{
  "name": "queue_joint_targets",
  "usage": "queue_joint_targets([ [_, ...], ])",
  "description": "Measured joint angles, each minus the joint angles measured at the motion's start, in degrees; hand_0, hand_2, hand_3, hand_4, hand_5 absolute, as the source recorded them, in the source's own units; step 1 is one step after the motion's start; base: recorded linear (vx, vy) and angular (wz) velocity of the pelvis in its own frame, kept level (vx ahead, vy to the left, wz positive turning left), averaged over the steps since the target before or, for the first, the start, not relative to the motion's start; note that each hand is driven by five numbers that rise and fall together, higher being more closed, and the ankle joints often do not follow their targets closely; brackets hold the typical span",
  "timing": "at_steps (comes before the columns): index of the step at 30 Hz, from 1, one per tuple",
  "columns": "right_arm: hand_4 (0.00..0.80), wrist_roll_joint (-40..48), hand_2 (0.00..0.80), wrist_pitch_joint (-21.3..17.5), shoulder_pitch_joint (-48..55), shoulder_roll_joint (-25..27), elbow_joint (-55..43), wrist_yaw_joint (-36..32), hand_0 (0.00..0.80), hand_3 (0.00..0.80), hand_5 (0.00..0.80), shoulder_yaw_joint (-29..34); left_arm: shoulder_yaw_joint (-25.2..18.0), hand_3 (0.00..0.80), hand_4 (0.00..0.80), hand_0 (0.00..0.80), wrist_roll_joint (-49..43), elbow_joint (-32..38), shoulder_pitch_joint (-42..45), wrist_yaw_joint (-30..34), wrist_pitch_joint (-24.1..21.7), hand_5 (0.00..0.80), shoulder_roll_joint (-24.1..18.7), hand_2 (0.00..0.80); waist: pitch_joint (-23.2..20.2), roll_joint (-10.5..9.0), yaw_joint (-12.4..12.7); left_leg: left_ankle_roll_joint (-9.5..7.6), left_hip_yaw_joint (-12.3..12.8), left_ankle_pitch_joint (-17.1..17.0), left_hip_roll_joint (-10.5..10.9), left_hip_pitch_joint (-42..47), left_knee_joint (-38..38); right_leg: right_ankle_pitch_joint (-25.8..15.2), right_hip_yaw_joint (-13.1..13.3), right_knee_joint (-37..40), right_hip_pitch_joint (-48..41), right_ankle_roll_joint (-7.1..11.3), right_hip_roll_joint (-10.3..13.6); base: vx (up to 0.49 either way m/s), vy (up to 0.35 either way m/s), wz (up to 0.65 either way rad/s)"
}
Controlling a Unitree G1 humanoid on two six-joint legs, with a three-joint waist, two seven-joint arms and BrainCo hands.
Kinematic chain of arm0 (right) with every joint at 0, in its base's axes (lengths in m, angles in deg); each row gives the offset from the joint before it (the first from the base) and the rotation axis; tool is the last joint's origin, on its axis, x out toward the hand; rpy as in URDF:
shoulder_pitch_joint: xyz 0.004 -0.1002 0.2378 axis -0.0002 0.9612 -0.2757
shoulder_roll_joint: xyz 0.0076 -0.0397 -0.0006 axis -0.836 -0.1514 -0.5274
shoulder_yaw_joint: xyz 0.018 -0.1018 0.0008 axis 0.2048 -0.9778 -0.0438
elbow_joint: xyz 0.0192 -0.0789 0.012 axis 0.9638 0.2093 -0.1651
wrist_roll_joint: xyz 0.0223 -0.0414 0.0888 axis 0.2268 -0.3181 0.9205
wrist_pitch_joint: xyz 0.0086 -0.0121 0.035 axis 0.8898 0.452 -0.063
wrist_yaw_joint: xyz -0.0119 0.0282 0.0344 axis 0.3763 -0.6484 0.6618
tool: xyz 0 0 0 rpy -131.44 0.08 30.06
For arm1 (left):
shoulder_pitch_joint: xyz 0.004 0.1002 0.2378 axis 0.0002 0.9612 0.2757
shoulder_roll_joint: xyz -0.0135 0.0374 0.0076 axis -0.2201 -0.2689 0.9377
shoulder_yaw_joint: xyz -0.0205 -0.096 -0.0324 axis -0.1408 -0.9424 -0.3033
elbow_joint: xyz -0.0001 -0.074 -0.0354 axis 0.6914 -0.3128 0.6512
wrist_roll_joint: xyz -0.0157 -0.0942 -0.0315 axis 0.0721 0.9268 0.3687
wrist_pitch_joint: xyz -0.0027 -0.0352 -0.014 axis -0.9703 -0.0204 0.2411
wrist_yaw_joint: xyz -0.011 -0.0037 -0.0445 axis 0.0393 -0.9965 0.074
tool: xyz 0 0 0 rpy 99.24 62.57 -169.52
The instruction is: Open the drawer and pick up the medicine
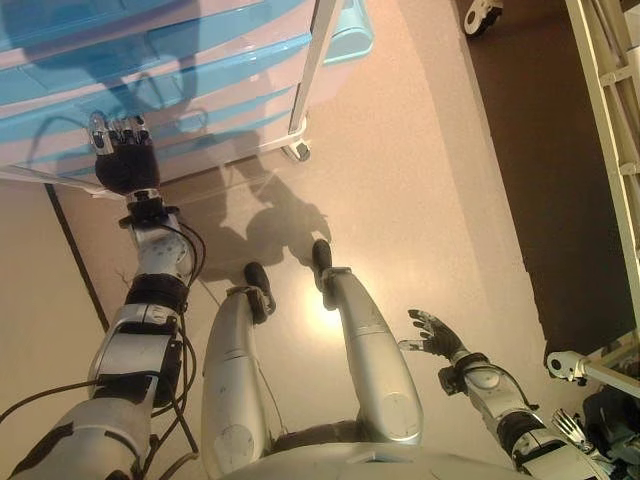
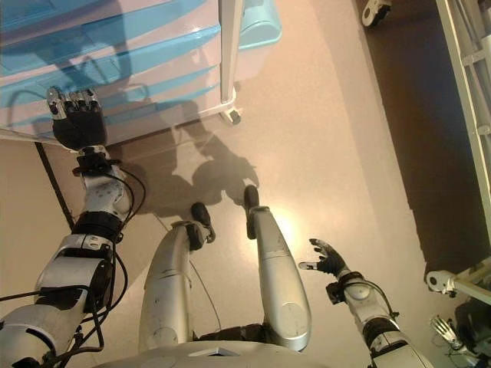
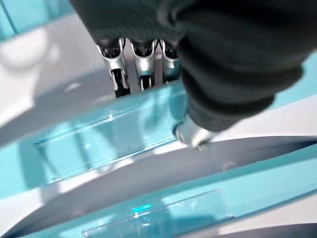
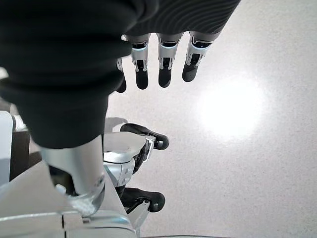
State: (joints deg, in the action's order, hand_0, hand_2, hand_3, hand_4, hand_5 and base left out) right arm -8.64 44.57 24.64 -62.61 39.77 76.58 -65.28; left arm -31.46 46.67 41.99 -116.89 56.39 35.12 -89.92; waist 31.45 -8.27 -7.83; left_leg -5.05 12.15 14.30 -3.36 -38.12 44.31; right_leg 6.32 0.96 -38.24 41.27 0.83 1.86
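A white drawer unit (image 1: 200, 70) with translucent blue drawer fronts stands at the upper left, and all its drawers look shut. My left hand (image 1: 125, 160) is raised against one of the lower drawers (image 3: 99, 144). Its fingers (image 3: 141, 64) are bent, with the tips at that drawer's blue lip, and the thumb rests on the front. My right hand (image 1: 437, 335) hangs low at the lower right over bare floor, its fingers (image 4: 163, 69) relaxed and holding nothing. No medicine shows in any view.
The unit's white corner post ends in a caster (image 1: 297, 150) on the beige floor. A light blue bin (image 1: 350, 35) sits behind the unit. At the right are a strip of dark floor (image 1: 540, 150), a white metal frame (image 1: 610, 80) and another caster (image 1: 482, 15).
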Motion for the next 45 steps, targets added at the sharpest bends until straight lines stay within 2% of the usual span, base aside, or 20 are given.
queue_joint_targets([
  [6, 0.000, -0.5, 0.000, 0.2, -0.1, 0.5, -0.6, -0.6, 0.000, 0.000, 0.000, -0.7, 3.5, 0.800, 0.800, 0.800, 2.3, 0.1, 6.7, 5.4, 3.5, 0.800, 3.9, 0.800, 0.0, 0.01, 0.7, -0.16, -1.0, -1.6, 1.9, 4.1, -4.1, 0.5, -0.1, 1.7, -4.0, 0.77, 1.5, -0.090, -0.108, 0.16],
  [10, 0.000, -1.8, 0.000, 1.5, 0.0, 0.5, -2.1, -0.3, 0.000, 0.000, 0.000, -1.3, 4.8, 0.800, 0.800, 0.800, 2.4, 3.5, 14.8, 6.9, 8.5, 0.800, 6.3, 0.800, 0.0, 0.05, 1.8, 1.17, -3.6, -4.1, 2.7, 7.8, -8.7, 0.4, -1.8, 4.9, -8.6, 0.54, 1.5, -0.064, -0.204, 0.31],
  [12, 0.000, -3.0, 0.000, 3.1, 0.2, 0.4, -2.7, 0.3, 0.000, 0.000, 0.000, -1.1, 5.5, 0.800, 0.800, 0.800, 2.3, 4.1, 20.2, 8.5, 11.3, 0.800, 8.1, 0.800, 0.1, 0.17, 3.3, 2.43, -5.9, -5.8, 3.1, 10.7, -12.4, 0.4, -3.7, 7.3, -11.9, -0.03, 1.4, -0.051, -0.231, 0.43],
  [14, 0.000, -4.0, 0.000, 4.7, 0.5, 0.3, -3.0, 1.1, 0.000, 0.000, 0.000, -1.1, 5.6, 0.800, 0.800, 0.800, 2.0, 3.9, 25.3, 9.5, 13.9, 0.800, 11.0, 0.800, 0.1, 0.22, 4.0, 3.78, -8.6, -7.5, 3.4, 15.1, -16.6, 0.6, -6.7, 10.3, -16.8, -1.37, 1.5, -0.079, -0.209, 0.59],
  [16, 0.000, -4.3, 0.000, 5.0, 1.4, 0.1, -3.3, 1.1, 0.000, 0.000, 0.000, 0.3, 5.2, 0.800, 0.800, 0.800, 2.0, 2.4, 29.8, 12.2, 18.6, 0.800, 13.4, 0.800, 0.2, 0.24, 6.4, 5.33, -10.8, -9.2, 3.5, 18.7, -20.3, 1.1, -8.9, 12.1, -20.4, -2.73, 1.6, -0.075, -0.209, 0.54],
  [17, 0.000, -4.4, 0.000, 5.0, 1.6, -0.3, -3.3, 1.1, 0.000, 0.000, 0.000, 0.9, 5.0, 0.800, 0.800, 0.800, 1.7, 0.8, 32.0, 13.7, 21.1, 0.800, 14.0, 0.800, 0.1, 0.23, 7.7, 6.20, -11.9, -10.0, 3.5, 20.4, -22.3, 1.6, -10.5, 12.9, -22.0, -3.54, 1.5, -0.024, -0.211, 0.80],
  [18, 0.000, -5.0, 0.000, 5.0, 1.6, -0.7, -2.7, 1.0, 0.000, 0.000, 0.000, 1.6, 3.2, 0.800, 0.800, 0.800, 0.9, -1.8, 32.5, 14.5, 25.1, 0.800, 14.7, 0.800, 0.2, 0.74, 8.5, 7.16, -14.1, -11.8, 3.5, 22.6, -25.4, 2.0, -12.9, 14.2, -24.5, -4.23, 1.6, -0.004, -0.200, 1.06],
  [19, 0.000, -5.6, 0.000, 5.1, 1.2, -1.5, -1.7, 0.9, 0.000, 0.000, 0.000, 2.6, 2.4, 0.800, 0.800, 0.800, -0.4, -5.7, 30.8, 14.5, 27.4, 0.800, 14.8, 0.800, 0.2, 0.80, 9.0, 7.81, -14.5, -13.5, 3.1, 24.8, -28.2, 2.5, -14.7, 15.3, -26.8, -5.07, 1.6, -0.031, -0.158, 1.09],
  [21, 0.000, -6.3, 0.000, 4.4, 0.2, -2.5, -0.8, 0.9, 0.000, 0.000, 0.000, 5.1, -0.6, 0.800, 0.800, 0.800, -3.2, -11.0, 28.5, 14.5, 31.0, 0.800, 15.2, 0.800, 0.0, 0.90, 10.5, 8.94, -14.2, -15.4, 1.9, 28.3, -31.9, 3.5, -17.2, 16.2, -29.9, -6.51, 1.3, -0.040, -0.127, 0.72],
  [23, 0.000, -6.5, 0.000, 3.3, -1.1, -2.5, 1.1, 0.9, 0.000, 0.000, 0.000, 7.1, -4.2, 0.800, 0.800, 0.800, -7.1, -15.9, 26.8, 14.7, 34.4, 0.800, 15.3, 0.800, -0.3, 1.78, 10.8, 9.79, -13.5, -16.8, 0.9, 30.5, -34.0, 4.7, -19.4, 16.3, -32.1, -7.30, 1.2, -0.014, -0.095, 0.49],
  [26, 0.000, -6.6, 0.000, 3.2, -2.0, -1.9, 5.5, 0.9, 0.000, 0.000, 0.000, 9.3, -7.9, 0.800, 0.800, 0.800, -15.0, -22.4, 26.2, 14.7, 37.5, 0.800, 15.4, 0.800, -1.9, 4.43, 12.1, 10.32, -13.4, -17.6, 0.3, 31.7, -34.9, 5.7, -21.7, 16.8, -34.1, -7.94, 1.0, -0.017, -0.067, 0.33],
  [30, 0.000, -6.7, 0.000, 3.4, -1.0, -0.4, 9.7, 1.1, 0.000, 0.000, 0.000, 11.4, -10.9, 0.800, 0.800, 0.800, -24.3, -29.0, 31.6, 14.6, 39.7, 0.800, 15.7, 0.800, -7.3, 8.41, 14.6, 11.20, -13.9, -19.8, 0.8, 31.5, -35.9, 5.7, -24.8, 19.5, -36.3, -8.24, 1.3, -0.038, -0.006, 0.38],
  [32, 0.000, -6.7, 0.000, 3.4, -0.9, -0.2, 11.3, 1.3, 0.000, 0.000, 0.000, 13.0, -12.8, 0.800, 0.800, 0.800, -27.4, -31.5, 35.7, 13.7, 40.6, 0.800, 15.9, 0.800, -10.0, 8.72, 15.5, 11.90, -14.2, -21.2, 1.4, 31.9, -36.7, 5.7, -26.0, 21.3, -37.8, -8.22, 1.5, -0.059, 0.029, 0.36],
  [35, 0.000, -6.7, 0.000, 3.1, -0.4, 0.2, 13.3, 2.3, 0.000, 0.000, 0.000, 15.7, -13.6, 0.800, 0.800, 0.800, -32.8, -31.8, 37.5, 9.6, 40.9, 0.800, 15.6, 0.800, -13.3, 9.13, 16.7, 11.63, -14.1, -22.1, 1.8, 32.5, -37.6, 5.8, -28.1, 23.0, -39.7, -8.15, 1.6, -0.045, 0.053, 0.38],
  [38, 0.000, -6.7, 0.000, 2.6, 1.3, 0.4, 13.3, 2.5, 0.000, 0.000, 0.000, 17.0, -14.8, 0.800, 0.800, 0.800, -35.8, -33.3, 37.9, 6.9, 40.7, 0.800, 15.5, 0.800, -16.8, 9.07, 16.9, 11.60, -13.7, -22.1, 2.5, 32.5, -37.7, 6.0, -28.3, 23.3, -40.1, -7.79, 2.0, -0.024, 0.076, 0.07],
  [41, 0.000, -6.7, 0.000, 2.3, 2.9, 0.5, 13.4, 2.5, 0.000, 0.000, 0.000, 17.6, -14.8, 0.800, 0.800, 0.800, -37.3, -33.3, 38.0, 6.3, 40.4, 0.800, 15.4, 0.800, -17.6, 9.00, 16.9, 11.57, -13.8, -22.1, 3.0, 32.6, -37.8, 6.2, -28.5, 23.3, -40.2, -7.24, 2.4, -0.001, 0.073, 0.08],
  [42, 0.000, -6.7, 0.000, 2.1, 3.5, 0.5, 13.5, 2.5, 0.000, 0.000, 0.000, 18.3, -14.7, 0.442, 0.442, 0.442, -37.8, -33.2, 38.0, 6.2, 40.2, 0.442, 15.4, 0.442, -17.6, 9.05, 16.9, 11.56, -13.9, -22.1, 3.1, 32.6, -38.0, 6.2, -28.5, 23.2, -40.2, -7.11, 2.5, 0.022, 0.074, 0.04],
  [43, 0.000, -6.7, 0.000, 2.1, 3.9, 0.5, 13.7, 2.5, 0.000, 0.000, 0.000, 18.6, -14.7, 0.000, 0.000, 0.000, -38.2, -33.2, 38.0, 6.1, 39.7, 0.000, 15.4, 0.000, -17.7, 9.04, 16.8, 11.56, -13.9, -22.1, 3.1, 32.8, -38.3, 6.2, -28.5, 23.2, -40.2, -7.03, 2.5, 0.033, 0.067, 0.02],
  [45, 0.000, -6.9, 0.000, 1.5, 4.4, 0.5, 14.2, 2.5, 0.000, 0.000, 0.000, 18.7, -14.1, 0.000, 0.000, 0.000, -39.2, -32.8, 38.6, 5.6, 38.4, 0.000, 15.3, 0.000, -17.8, 9.05, 16.3, 11.39, -13.9, -22.0, 3.1, 33.6, -39.1, 6.4, -28.4, 23.2, -40.5, -6.83, 2.5, 0.042, 0.067, -0.01],
])
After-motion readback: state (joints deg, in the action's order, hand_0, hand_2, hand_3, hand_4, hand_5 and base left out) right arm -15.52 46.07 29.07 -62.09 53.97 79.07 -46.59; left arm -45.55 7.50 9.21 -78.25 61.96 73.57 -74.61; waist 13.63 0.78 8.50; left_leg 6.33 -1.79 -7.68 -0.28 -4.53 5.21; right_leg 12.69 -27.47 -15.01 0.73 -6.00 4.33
